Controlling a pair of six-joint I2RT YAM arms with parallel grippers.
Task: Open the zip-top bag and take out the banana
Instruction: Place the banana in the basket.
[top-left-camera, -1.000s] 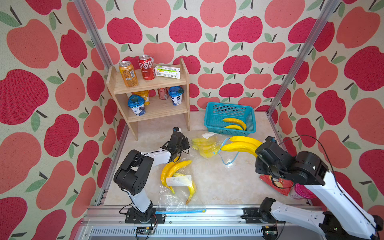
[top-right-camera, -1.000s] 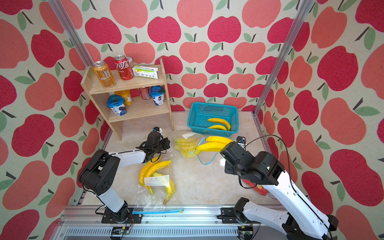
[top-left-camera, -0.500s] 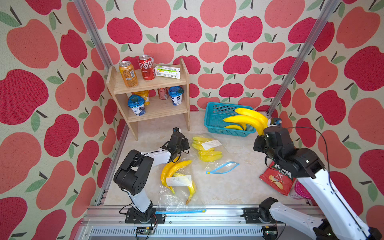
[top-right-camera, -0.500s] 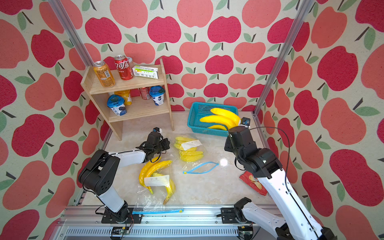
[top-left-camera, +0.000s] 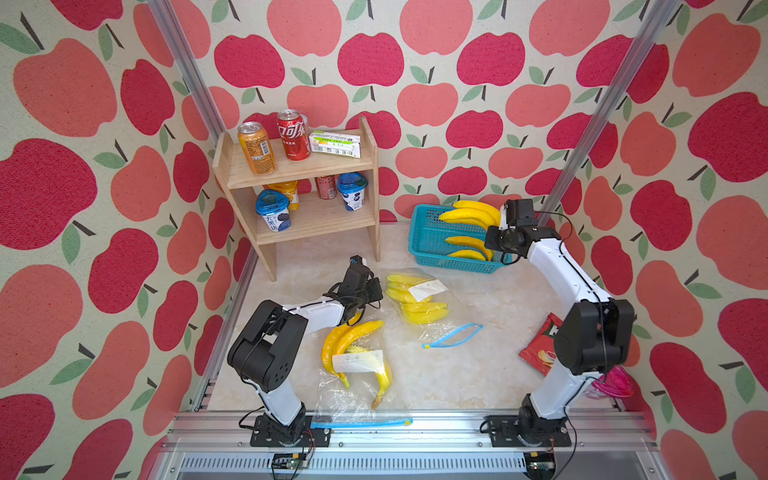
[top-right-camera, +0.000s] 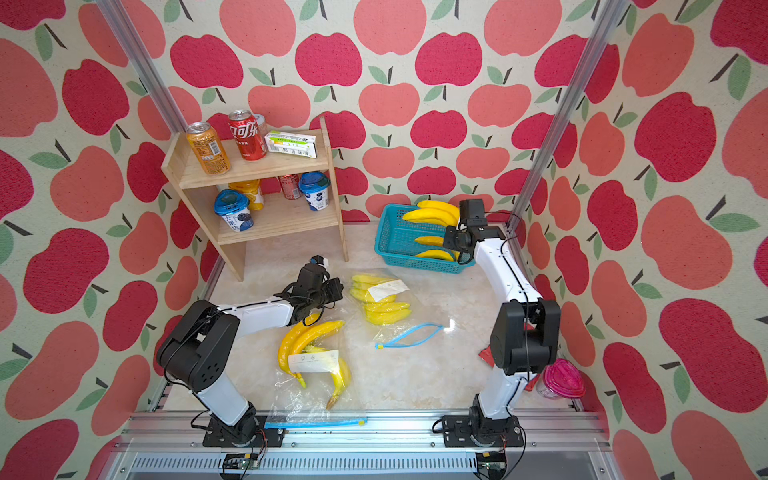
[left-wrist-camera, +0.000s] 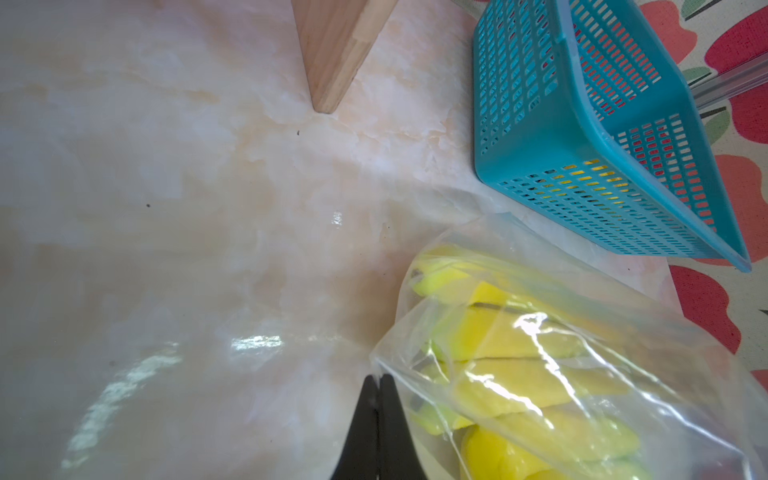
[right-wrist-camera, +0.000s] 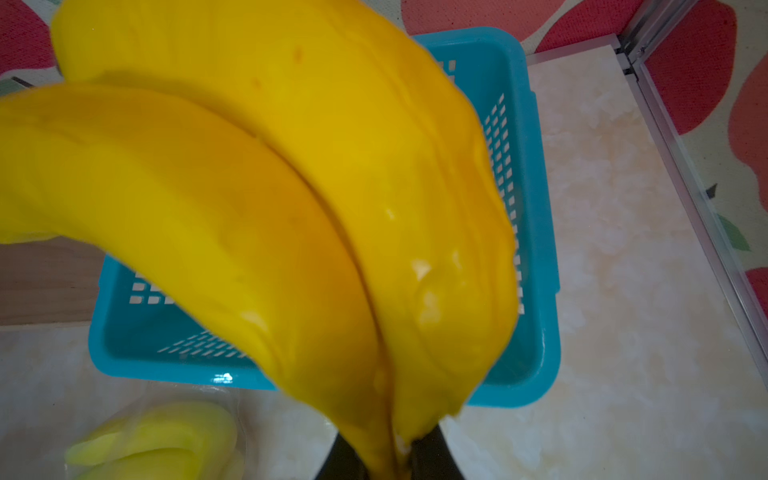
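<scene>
two bananas joined at one stem, the banana bunch (top-left-camera: 469, 214), are hanging from the right gripper (right-wrist-camera: 390, 457) over the far basket (top-left-camera: 453, 265).

nearest the front rail, a second bag (top-left-camera: 361, 401) is lying with its zip strip (top-left-camera: 357, 423) along the rail, apparently closed. it is holding a labelled bunch (top-left-camera: 349, 340) and taking up the front of the table (top-left-camera: 478, 374) on the left arm's side.

behind it, the left gripper (left-wrist-camera: 376, 380) is sitting low with its jaws pressed together at a corner of the zip-top bag (top-left-camera: 432, 320). whether film is caught between them cannot be told. that bag is lying mid-table, its blue zip mouth (top-left-camera: 453, 336) gaping toward the right arm and paler bananas (top-left-camera: 415, 301) showing inside. the film is looking thin, limp and slick, so it is likely to slide unless pinned.

farther back, the right jaws are pinching the banana bunch at its stem end, the fruit arcing above the basket and more bananas (top-left-camera: 465, 243) lying inside. the bunch is appearing stiff, smooth-skinned and fairly weighty for a stem hold. it is probably apt to swing or twist, though the stem is offering the narrowest purchase.

open marble is lying between the bag and the right arm's base. a red packet (top-left-camera: 540, 345) and a pink tub (top-left-camera: 611, 384) are crowding the right edge. the wooden shelf (top-left-camera: 374, 208) and the corner post (top-left-camera: 582, 145) are hemming in the basket at the back.
</scene>
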